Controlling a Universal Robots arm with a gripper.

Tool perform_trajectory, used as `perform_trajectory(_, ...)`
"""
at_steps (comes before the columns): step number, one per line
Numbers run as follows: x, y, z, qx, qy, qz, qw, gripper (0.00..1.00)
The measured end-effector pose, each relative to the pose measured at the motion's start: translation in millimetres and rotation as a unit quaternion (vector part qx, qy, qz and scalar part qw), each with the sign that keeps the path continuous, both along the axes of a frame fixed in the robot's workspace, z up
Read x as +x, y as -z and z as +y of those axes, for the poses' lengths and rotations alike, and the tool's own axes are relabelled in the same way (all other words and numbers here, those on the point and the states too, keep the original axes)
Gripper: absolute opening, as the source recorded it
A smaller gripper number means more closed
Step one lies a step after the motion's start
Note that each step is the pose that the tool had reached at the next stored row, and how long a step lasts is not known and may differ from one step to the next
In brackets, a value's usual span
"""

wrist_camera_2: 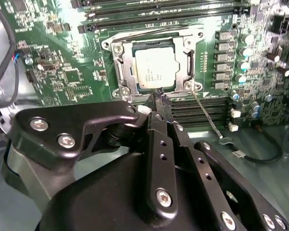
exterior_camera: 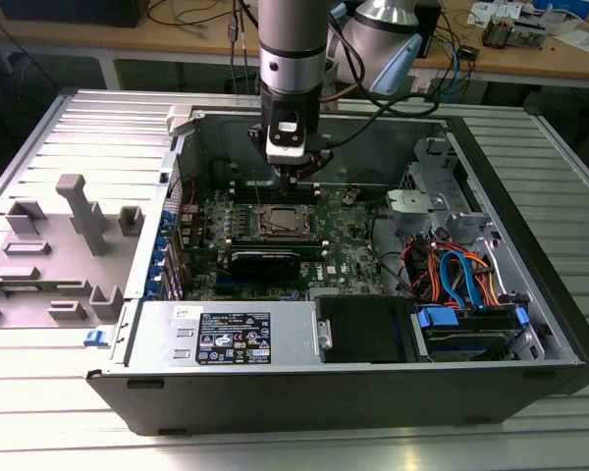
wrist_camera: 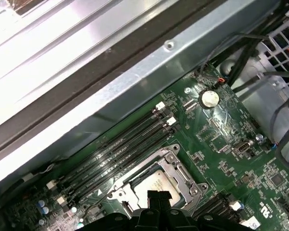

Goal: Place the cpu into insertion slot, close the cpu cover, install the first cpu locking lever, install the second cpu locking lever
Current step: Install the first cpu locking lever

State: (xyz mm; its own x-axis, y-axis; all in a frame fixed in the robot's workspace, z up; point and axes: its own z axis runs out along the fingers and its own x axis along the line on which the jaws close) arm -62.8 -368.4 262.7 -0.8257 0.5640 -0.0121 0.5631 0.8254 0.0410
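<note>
The cpu (wrist_camera_2: 154,70) lies flat in the insertion slot (exterior_camera: 280,222), its silver top showing through the cut-out of the cpu cover (wrist_camera_2: 121,72). The cover lies down over it. In the first wrist view the cpu (wrist_camera: 156,185) and the cover (wrist_camera: 176,166) sit just past my fingertips. One thin wire locking lever (wrist_camera_2: 206,115) sticks out free from a socket corner, beside the memory slots. My gripper (wrist_camera_2: 159,96) is shut with nothing in it, its tip at the socket's edge; it hangs just over the socket in the exterior view (exterior_camera: 294,180) and the first wrist view (wrist_camera: 159,196).
Long black memory slots (wrist_camera_2: 164,12) flank the socket. A black card (exterior_camera: 265,260) lies in front of it, then the power supply (exterior_camera: 226,334). Coloured cables (exterior_camera: 461,275) and a drive cage fill the exterior view's right. A grey fixture (exterior_camera: 79,211) stands outside the case.
</note>
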Motion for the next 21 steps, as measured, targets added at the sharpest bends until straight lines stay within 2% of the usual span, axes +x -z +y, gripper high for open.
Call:
perform_trajectory(2,0.0,0.0,0.0,0.0000,-0.022,0.0000,0.99975,0.11)
perform_trajectory(4,0.0,0.0,0.0,0.0000,-0.031,0.0000,0.99951,0.11)
perform_trajectory(14,0.0,0.0,0.0,0.0000,-0.037,0.0000,0.99930,0.11)
perform_trajectory(15,0.0,0.0,0.0,0.0000,-0.053,0.0000,0.99858,0.11)
perform_trajectory(16,0.0,0.0,0.0,0.0000,-0.071,0.0000,0.99747,0.11)
perform_trajectory(18,0.0,0.0,0.0,0.0000,-0.093,0.0000,0.99567,0.11)
perform_trajectory(20,-0.1,0.0,0.0,0.0000,-0.114,0.0000,0.99347,0.11)
perform_trajectory(21,0.0,0.0,0.0,0.0000,-0.126,0.0000,0.99198,0.11)
